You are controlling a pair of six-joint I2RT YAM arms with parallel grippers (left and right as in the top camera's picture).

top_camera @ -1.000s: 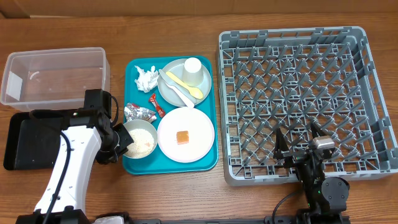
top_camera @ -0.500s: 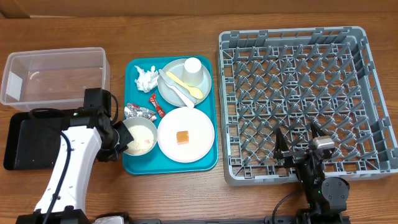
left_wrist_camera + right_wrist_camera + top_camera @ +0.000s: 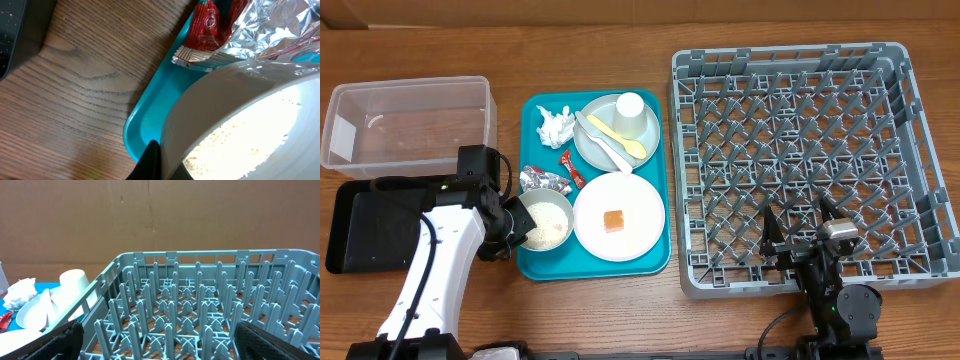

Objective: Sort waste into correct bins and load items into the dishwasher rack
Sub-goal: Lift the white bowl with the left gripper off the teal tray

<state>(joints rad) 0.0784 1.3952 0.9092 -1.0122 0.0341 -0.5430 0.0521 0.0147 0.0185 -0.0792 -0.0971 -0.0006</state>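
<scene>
Bowl (image 3: 546,220) of rice (image 3: 235,145): near-left corner of teal tray (image 3: 532,262), rim clamped by left pincer (image 3: 512,222). Right pincer (image 3: 798,235): spread wide, idle at rack (image 3: 910,150) front edge. Hazards: grains spilled onto surface if tipped short of black tray (image 3: 360,230); slippage from thin rim hold; neighbouring foil wrapper (image 3: 260,25) dragged along.

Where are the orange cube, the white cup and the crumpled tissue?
orange cube (image 3: 613,220), overhead view, its top face.
white cup (image 3: 630,106), overhead view, its top.
crumpled tissue (image 3: 556,125), overhead view, its middle.
</scene>
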